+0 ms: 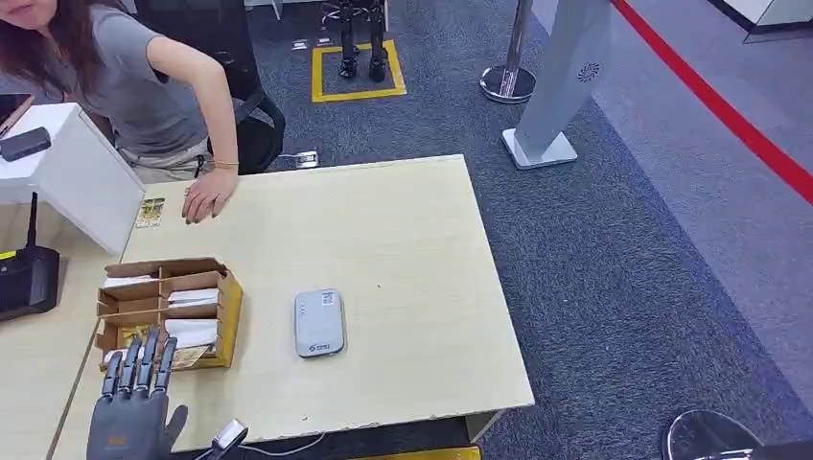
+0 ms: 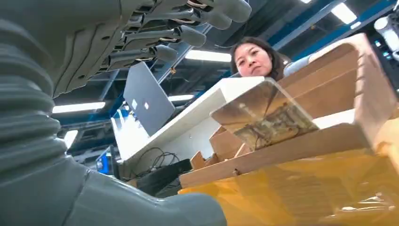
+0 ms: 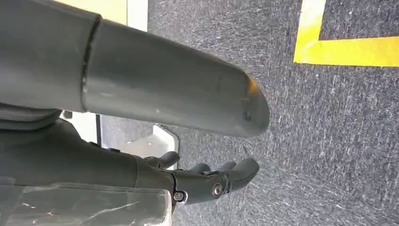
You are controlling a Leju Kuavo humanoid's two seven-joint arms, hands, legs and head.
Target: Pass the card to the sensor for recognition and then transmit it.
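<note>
Card leaning in the box, our left hand spread just short of it

We see the card [image 2: 263,120] tilted in the near compartment of the cardboard box [image 1: 226,307] at the counter's [image 1: 403,240] near left; the grey sensor [image 1: 319,323] lies flat just right of the box, apart from it. Our left hand [image 1: 134,402] hovers at the box's near edge, fingers [image 1: 144,362] straight and spread, holding nothing. Our right hand [image 3: 207,181] hangs over the grey carpet, fingers loosely extended, empty. At the far left a person's hand [image 1: 209,196] rests on the counter beside a second card [image 1: 150,212].
</note>
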